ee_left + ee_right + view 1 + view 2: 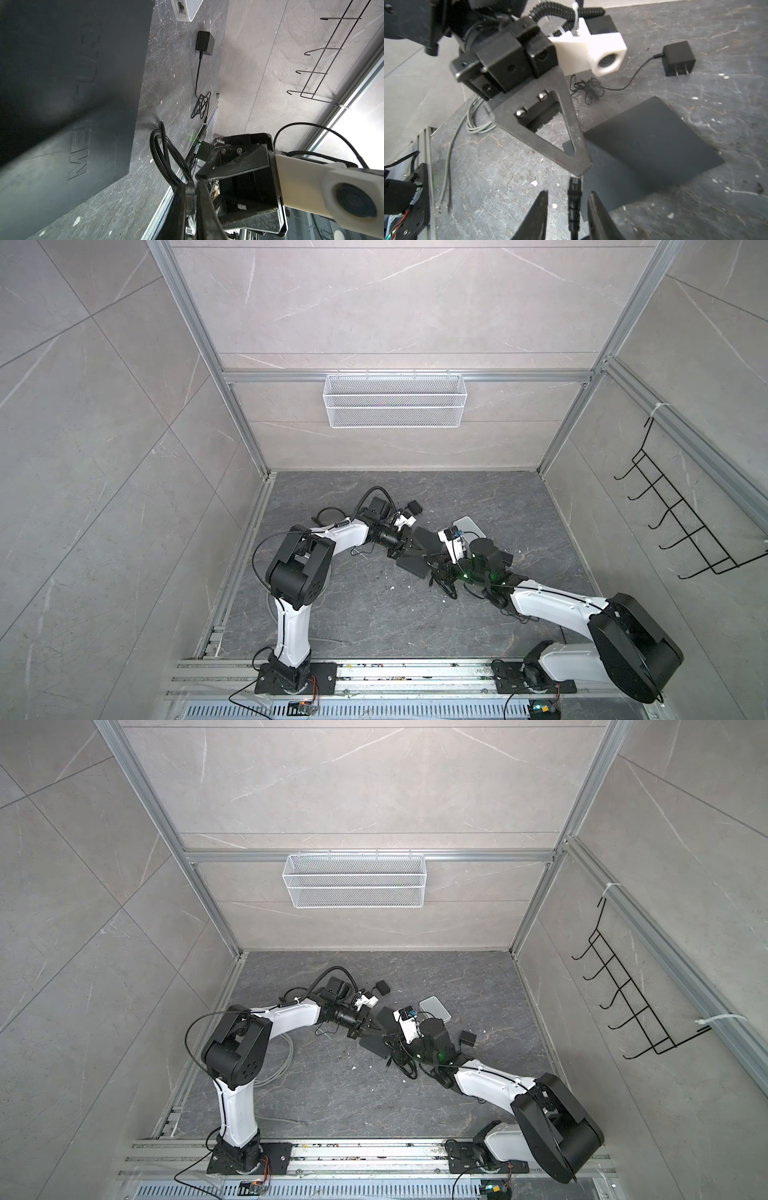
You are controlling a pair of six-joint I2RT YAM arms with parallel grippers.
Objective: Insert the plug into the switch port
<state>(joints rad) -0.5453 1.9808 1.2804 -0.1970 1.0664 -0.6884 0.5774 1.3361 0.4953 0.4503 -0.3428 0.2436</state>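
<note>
Clamped low in the left wrist view, the left gripper point(191, 185) has its jaws closed on the plug point(190, 207). The plug's clear connector end sits toward the bottom edge, and its black cable point(164, 158) loops out past the jaw tips toward mid-frame, so the plug's long axis runs along the jaws. Filling the left of that frame is the flat black switch point(87, 108), lying on the counter point(172, 68) beside the jaws with its top face showing and no port visible. In the right wrist view, the right gripper point(568, 194) stands with jaws parted at the bottom centre. The cable passes between them touching neither, so this gripper holds nothing, and just above, the left gripper's tip pinches the plug at the switch's near corner. In both top views the grippers meet mid-counter over the switch point(412, 567). The left arm point(295, 568) is bent at the elbow, and the right arm point(552, 605) stretches low from the lower right. Neither is plainly nearer. I judge the left must turn the plug toward whichever edge carries the ports, which I cannot make out.
</note>
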